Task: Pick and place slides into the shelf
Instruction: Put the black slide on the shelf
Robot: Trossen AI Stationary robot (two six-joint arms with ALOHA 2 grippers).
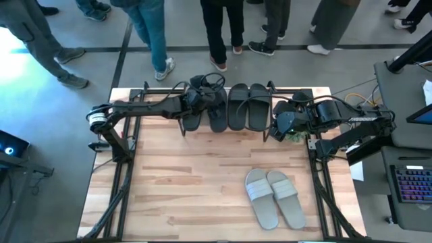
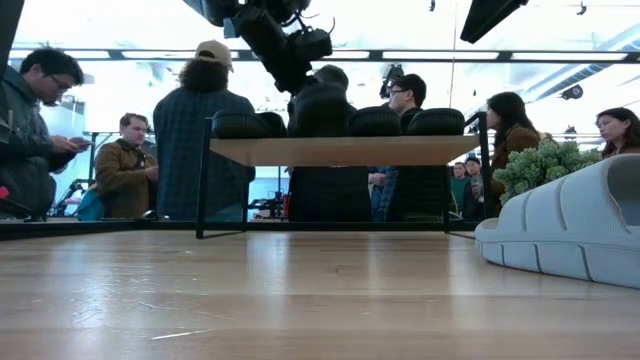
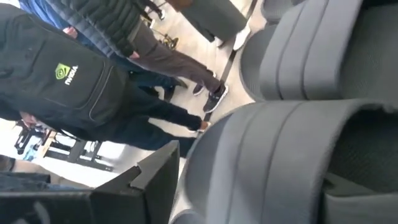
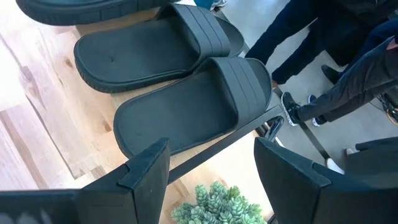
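Four dark slides [image 1: 229,106] sit on the shelf [image 1: 266,125] at the far tabletop [image 1: 189,182] edge. Light pair [image 1: 273,197] near right. Left pincer [image 1: 202,101] half open at second dark slide; right pincer [image 1: 282,125] apart.

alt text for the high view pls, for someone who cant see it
Four dark slides sit in a row on the shelf at the table's far edge, with the left hand over the leftmost ones and the right hand at the shelf's right end. Two light grey slides lie together on the wooden table; people's legs show beyond.
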